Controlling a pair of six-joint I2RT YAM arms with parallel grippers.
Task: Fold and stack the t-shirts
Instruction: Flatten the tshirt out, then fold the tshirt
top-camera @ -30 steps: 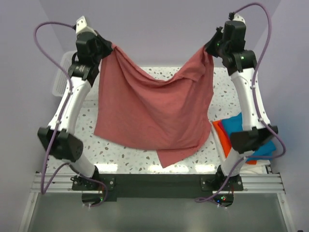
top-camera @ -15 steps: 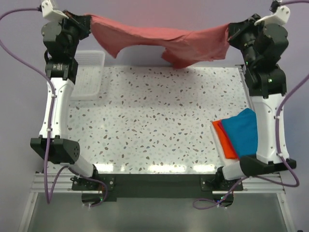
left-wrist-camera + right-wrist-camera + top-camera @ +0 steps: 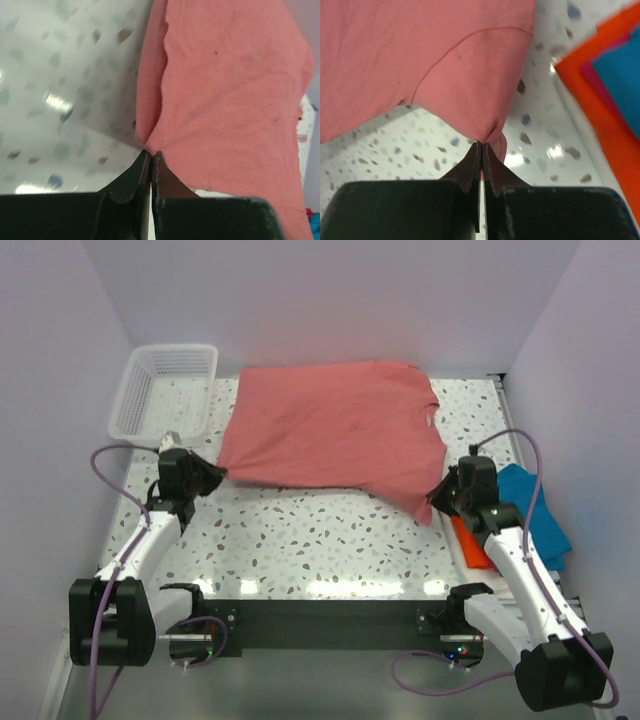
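The salmon-red t-shirt (image 3: 335,430) is spread out over the far half of the speckled table (image 3: 330,540), its near edge still held up. My left gripper (image 3: 218,475) is low at the shirt's near left corner and shut on that corner (image 3: 150,145). My right gripper (image 3: 436,502) is low at the near right corner, shut on the cloth (image 3: 487,135). A teal-blue t-shirt (image 3: 535,515) lies folded on a bright orange t-shirt (image 3: 468,540) at the table's right edge, partly behind the right arm.
A white mesh basket (image 3: 165,390) stands at the far left corner. Walls close in the table on the left, back and right. Bare speckled surface lies between the shirt's near edge and the arm bases.
Both arms came down from high at the back and drew toward the near edge, and the salmon-red t-shirt went from hanging between them to being spread out low over the table.
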